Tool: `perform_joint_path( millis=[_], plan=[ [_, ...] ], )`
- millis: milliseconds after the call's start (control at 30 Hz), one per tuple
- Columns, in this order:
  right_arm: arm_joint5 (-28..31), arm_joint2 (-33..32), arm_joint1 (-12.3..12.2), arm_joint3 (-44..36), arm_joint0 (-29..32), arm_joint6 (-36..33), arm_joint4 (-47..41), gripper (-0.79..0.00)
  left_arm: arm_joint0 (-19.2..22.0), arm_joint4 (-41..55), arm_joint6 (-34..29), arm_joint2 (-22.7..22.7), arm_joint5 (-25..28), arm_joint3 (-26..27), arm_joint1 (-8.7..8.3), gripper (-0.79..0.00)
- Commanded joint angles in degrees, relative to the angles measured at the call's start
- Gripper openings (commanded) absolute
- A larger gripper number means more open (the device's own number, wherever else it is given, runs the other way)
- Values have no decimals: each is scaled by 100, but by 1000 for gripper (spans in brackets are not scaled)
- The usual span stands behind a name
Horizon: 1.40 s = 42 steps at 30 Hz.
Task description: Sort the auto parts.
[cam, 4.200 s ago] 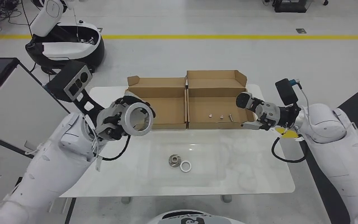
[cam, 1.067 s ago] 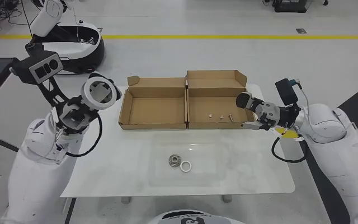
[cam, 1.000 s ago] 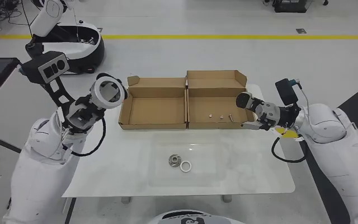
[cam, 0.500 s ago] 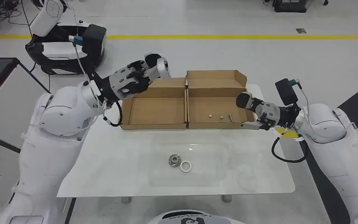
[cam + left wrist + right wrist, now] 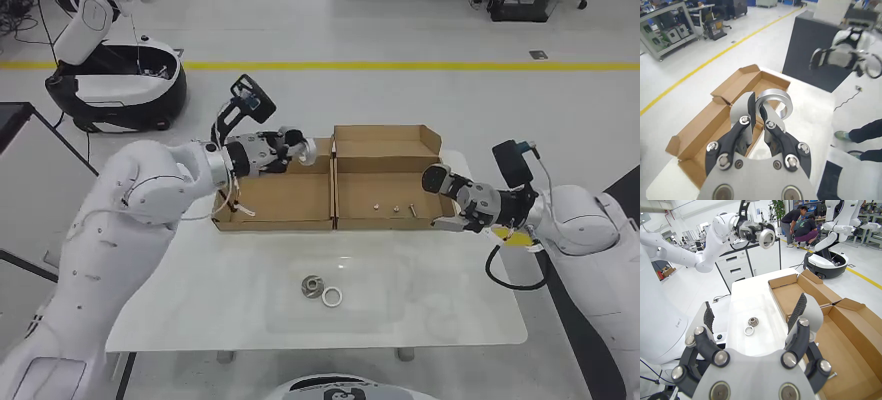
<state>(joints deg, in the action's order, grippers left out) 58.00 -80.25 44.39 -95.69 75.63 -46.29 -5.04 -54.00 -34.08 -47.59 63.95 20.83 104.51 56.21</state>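
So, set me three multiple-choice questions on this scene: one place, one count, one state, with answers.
1. Where is the large metal ring? A on the table; B in the left gripper; C in a box.
2. How many parts lie on the white table? A two; B four; C six.
3. The right gripper is: A open; B shut on a bolt; C shut on a ring.
Answers: 1 B, it clamps the ring's wall; 2 A, a small ring and a flanged hub; 3 A, it gapes wide, holding nothing.
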Motion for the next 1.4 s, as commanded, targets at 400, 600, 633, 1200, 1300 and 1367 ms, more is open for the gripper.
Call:
perform_joint_path(
  millis=[400, 600, 633, 1200, 1300, 1367],
  plan=[
    [0, 0, 0, 0, 0, 0, 0, 0, 1381, -873, -302, -1938, -949, -1616, 590, -785],
    [0, 0, 0, 0, 0, 0, 0, 0, 2024, -1095, -506, -2664, -928, -2621, 948, -785],
    [0, 0, 0, 0, 0, 0, 0, 0, 2117, -1124, -532, -2768, -873, -2787, 1007, -785],
    [0, 0, 0, 0, 0, 0, 0, 0, 2908, -1451, -280, -3969, -354, -5275, 2015, -785],
    [0, 0, 0, 0, 0, 0, 0, 0, 2980, -1497, -204, -4111, -308, -5608, 2209, -785],
    [0, 0, 0, 0, 0, 0, 0, 0, 3032, -1626, -143, -4227, -254, -5828, 2337, -785]
  ],
)
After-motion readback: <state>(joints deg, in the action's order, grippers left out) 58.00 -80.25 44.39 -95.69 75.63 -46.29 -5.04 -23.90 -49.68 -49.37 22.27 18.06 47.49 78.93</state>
